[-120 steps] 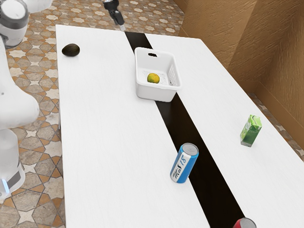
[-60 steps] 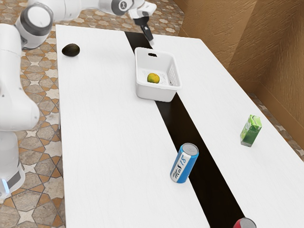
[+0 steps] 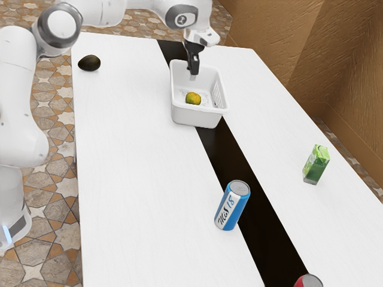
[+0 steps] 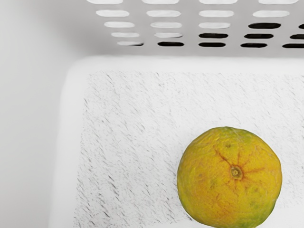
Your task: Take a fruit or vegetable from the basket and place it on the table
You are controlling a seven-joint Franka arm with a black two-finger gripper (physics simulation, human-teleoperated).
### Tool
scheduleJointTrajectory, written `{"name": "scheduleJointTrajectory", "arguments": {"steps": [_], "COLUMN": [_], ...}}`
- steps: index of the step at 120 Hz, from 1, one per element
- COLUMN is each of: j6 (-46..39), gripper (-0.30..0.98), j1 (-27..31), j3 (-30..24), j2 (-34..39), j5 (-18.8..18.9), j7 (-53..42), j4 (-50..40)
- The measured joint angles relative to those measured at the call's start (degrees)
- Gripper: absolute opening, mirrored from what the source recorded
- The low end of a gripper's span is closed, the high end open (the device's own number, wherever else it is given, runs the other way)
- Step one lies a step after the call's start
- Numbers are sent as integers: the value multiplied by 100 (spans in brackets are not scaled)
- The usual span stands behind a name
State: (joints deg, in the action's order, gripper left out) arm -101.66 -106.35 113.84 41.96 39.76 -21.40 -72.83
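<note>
Tool: pointing down at the white plastic basket, apart from the orange. Whether it is released or clenched, I cannot tell.

Orange: lying on the basket's floor, not on the bench. Skin mottled yellow and green, with a brown stem scar and reddish streaks facing the wrist camera. The basket wall seen in the wrist view has rows of slots.

Basket: upright on the bench, over the black strip.

Also on the bench: a dark avocado near the edge at the exterior view's left; an upright blue-and-white can beside the strip; an upright green drink carton toward the exterior view's right; a red can, partly cut off.
</note>
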Motion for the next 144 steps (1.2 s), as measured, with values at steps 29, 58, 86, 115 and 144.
{"name": "scheduleJointTrajectory", "arguments": {"steps": [29, 58, 86, 115, 144], "j6": [-120, 25, 26, 14, 294], "gripper": [66, 66, 66, 66, 66], "j1": [-232, -270, -432, -518, -554], "j3": [92, 270, 341, 341, 297], "j2": [-7, 95, 184, 266, 223], "j5": [7, 47, 46, 44, 7], "j7": [166, 281, 356, 410, 449], "j4": [-10, -39, -32, -40, -9]}}
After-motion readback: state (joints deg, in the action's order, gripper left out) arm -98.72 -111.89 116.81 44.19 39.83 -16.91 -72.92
